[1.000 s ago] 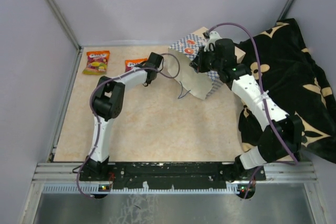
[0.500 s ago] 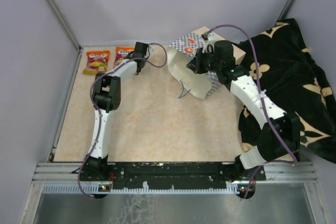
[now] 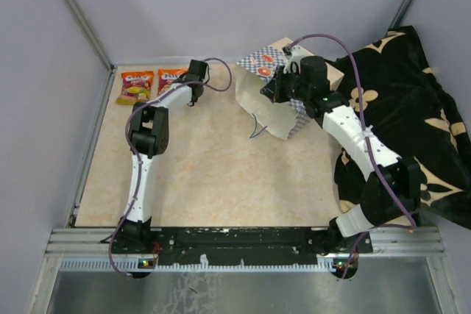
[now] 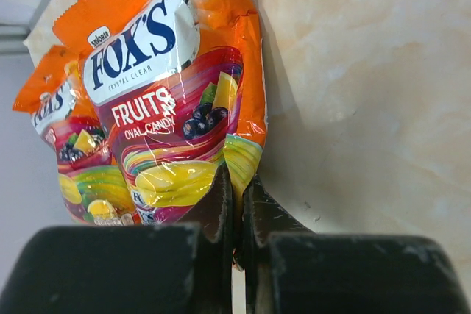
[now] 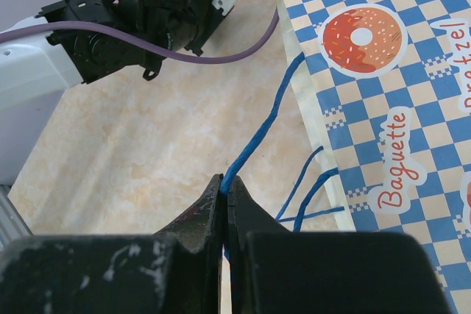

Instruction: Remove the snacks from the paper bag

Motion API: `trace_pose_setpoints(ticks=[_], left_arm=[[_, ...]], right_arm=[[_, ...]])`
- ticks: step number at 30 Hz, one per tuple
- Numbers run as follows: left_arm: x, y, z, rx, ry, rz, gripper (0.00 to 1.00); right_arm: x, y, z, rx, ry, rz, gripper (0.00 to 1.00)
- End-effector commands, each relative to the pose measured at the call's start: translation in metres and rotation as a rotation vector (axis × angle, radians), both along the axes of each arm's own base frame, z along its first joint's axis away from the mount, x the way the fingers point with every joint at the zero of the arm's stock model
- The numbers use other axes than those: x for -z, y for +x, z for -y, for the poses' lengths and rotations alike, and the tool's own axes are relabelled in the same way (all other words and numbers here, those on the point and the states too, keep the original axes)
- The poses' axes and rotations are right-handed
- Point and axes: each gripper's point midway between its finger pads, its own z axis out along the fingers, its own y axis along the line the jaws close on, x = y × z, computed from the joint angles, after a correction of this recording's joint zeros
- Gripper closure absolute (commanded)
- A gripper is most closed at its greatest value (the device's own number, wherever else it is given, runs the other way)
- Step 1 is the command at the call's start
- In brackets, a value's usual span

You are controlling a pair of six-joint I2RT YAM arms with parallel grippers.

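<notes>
An orange Fox's fruit candy packet (image 3: 135,87) lies flat at the surface's eleven o'clock corner, with a second packet (image 3: 171,79) just beside it. The beige, blue-checked paper bag (image 3: 265,108) sits tipped at one o'clock, its blue cord handle (image 5: 250,137) pinched in the right claw.

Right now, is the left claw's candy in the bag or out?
Out. The left gripper pinches the candy beside another packet, away from the bag.

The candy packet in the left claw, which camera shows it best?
Left wrist: the candy packet fills much of the frame's left half, label readable, left claw pinching its bottom edge. Top external shows the candy packet small and distant. Right wrist hardly shows it.
</notes>
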Motion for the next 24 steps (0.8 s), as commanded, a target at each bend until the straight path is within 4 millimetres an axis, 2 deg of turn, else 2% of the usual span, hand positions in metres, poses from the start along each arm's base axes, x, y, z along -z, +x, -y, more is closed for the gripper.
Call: trace_pose_setpoints(ticks=[1, 2, 3, 4, 5, 6, 7, 8, 11, 14, 16, 18, 19, 21, 24], left_arm=[[0.017, -0.030, -0.008, -0.067, -0.027, -0.084, 1.00], [0.016, -0.031, -0.009, -0.068, -0.025, -0.085, 0.99], [0.014, -0.032, -0.008, -0.065, -0.027, -0.089, 0.90], [0.012, -0.032, -0.007, -0.063, -0.032, -0.096, 0.75], [0.009, -0.034, -0.006, -0.060, -0.041, -0.105, 0.53], [0.005, -0.034, -0.004, -0.058, -0.051, -0.110, 0.25], [-0.003, -0.034, -0.002, -0.053, -0.067, -0.106, 0.04], [-0.010, -0.035, -0.001, -0.052, -0.078, -0.099, 0.01], [-0.044, -0.039, 0.005, -0.045, -0.126, -0.062, 0.00], [-0.098, -0.051, 0.020, -0.035, -0.232, 0.002, 0.00], [-0.139, -0.065, 0.050, 0.012, -0.448, 0.048, 0.00], [-0.175, -0.088, 0.092, 0.135, -0.712, 0.074, 0.03], [-0.174, -0.109, 0.109, 0.194, -0.821, 0.049, 0.06], [-0.194, -0.141, 0.140, 0.281, -1.046, 0.063, 0.09], [-0.208, -0.181, 0.179, 0.351, -1.338, 0.055, 0.09]], right_arm=[[-0.013, 0.002, -0.004, -0.014, 0.026, 0.043, 1.00], [-0.014, 0.002, -0.004, -0.014, 0.027, 0.044, 1.00], [-0.014, 0.002, -0.004, -0.013, 0.026, 0.046, 1.00], [-0.014, 0.001, -0.004, -0.013, 0.026, 0.044, 1.00], [-0.014, 0.001, -0.004, -0.013, 0.026, 0.045, 1.00], [-0.015, 0.001, -0.004, -0.013, 0.027, 0.046, 1.00], [-0.015, 0.002, -0.004, -0.011, 0.026, 0.046, 1.00], [-0.015, 0.002, -0.004, -0.011, 0.027, 0.044, 1.00], [-0.017, 0.004, -0.004, -0.010, 0.023, 0.045, 1.00], [-0.019, 0.009, -0.004, -0.004, 0.007, 0.048, 1.00], [-0.022, 0.015, -0.003, 0.004, -0.010, 0.052, 1.00], [-0.025, 0.022, -0.002, 0.017, -0.026, 0.055, 1.00], [-0.026, 0.025, -0.001, 0.024, -0.033, 0.055, 1.00], [-0.031, 0.031, 0.001, 0.039, -0.045, 0.061, 1.00], [-0.039, 0.042, 0.002, 0.048, -0.087, 0.062, 1.00]])
